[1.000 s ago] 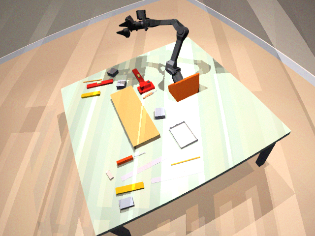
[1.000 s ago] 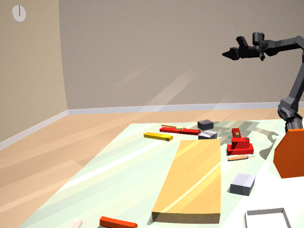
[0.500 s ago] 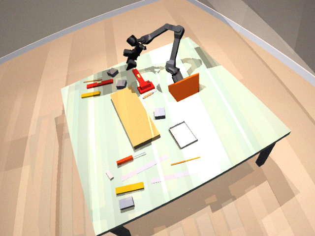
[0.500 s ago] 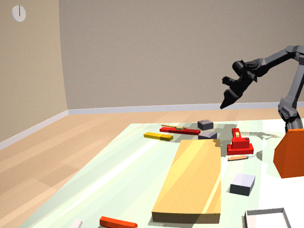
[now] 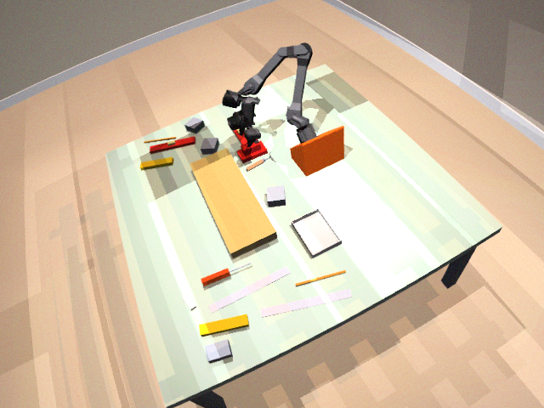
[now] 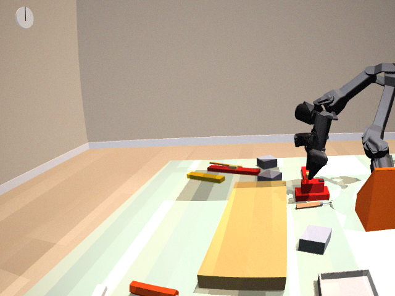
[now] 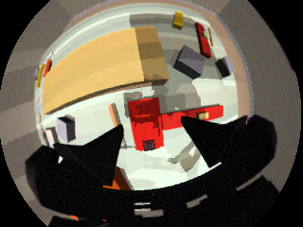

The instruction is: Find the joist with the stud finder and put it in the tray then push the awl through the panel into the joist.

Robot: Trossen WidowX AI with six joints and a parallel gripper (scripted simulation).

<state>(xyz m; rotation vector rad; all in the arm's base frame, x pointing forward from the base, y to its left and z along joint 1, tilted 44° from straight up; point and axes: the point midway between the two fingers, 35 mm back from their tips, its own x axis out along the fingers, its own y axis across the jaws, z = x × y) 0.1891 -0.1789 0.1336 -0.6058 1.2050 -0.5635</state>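
The red stud finder (image 5: pixel 252 153) (image 6: pixel 311 193) (image 7: pixel 146 118) stands beside the panel's far end, its small dark screen showing in the wrist view. My gripper (image 5: pixel 247 139) (image 6: pixel 310 177) (image 7: pixel 152 123) is open and empty, pointing down low over it, with a fingertip to either side in the wrist view. The tan floor panel (image 5: pixel 232 201) (image 6: pixel 252 222) (image 7: pixel 99 63) lies flat. The tray (image 5: pixel 315 232) (image 6: pixel 347 285) is empty. A tan-handled tool (image 5: pixel 255 165) (image 6: pixel 308 205) (image 7: pixel 114 114) lies beside the stud finder; an orange-red-handled tool (image 5: pixel 215 277) lies past the near panel end. Which is the awl is unclear.
A red bar (image 7: pixel 175 120) with a pale patch adjoins the stud finder. Grey blocks (image 5: pixel 275 195) (image 5: pixel 209 144) lie near the panel. An upright orange board (image 5: pixel 322 151) (image 6: pixel 378 200) stands before the arm's base. A red level (image 5: pixel 172 144) and yellow bar (image 5: pixel 156 163) lie at the far left.
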